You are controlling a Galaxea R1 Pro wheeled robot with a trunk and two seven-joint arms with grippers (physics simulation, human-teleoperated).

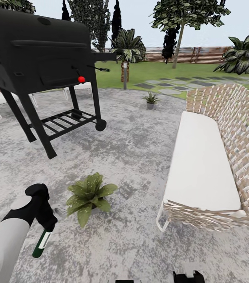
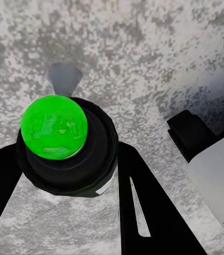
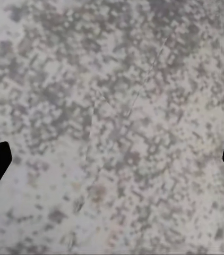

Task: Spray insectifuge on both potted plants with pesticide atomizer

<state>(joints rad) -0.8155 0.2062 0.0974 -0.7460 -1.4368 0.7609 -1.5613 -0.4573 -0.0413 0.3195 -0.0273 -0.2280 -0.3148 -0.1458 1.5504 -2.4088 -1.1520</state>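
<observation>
My left gripper (image 1: 46,226) is shut on the pesticide atomizer (image 1: 41,243), a slim dark bottle with a white label, held low over the paved patio (image 1: 132,157). Between the black fingers (image 2: 149,204) the atomizer (image 2: 64,146) shows a round top that is bright green. A small grey cone juts from it. The broad-leaved potted plant (image 1: 88,196) stands just right of that gripper, a short gap away. The smaller spiky potted plant (image 1: 151,100) sits far off at the patio's edge. My right gripper (image 3: 112,159) is open over bare paving.
A black grill (image 1: 42,59) with a red knob (image 1: 81,79) stands at the back left on the patio. A long wicker sofa (image 1: 218,157) with a white cushion runs along the right. Lawn (image 1: 160,72), stepping stones, trees and a wooden fence lie beyond.
</observation>
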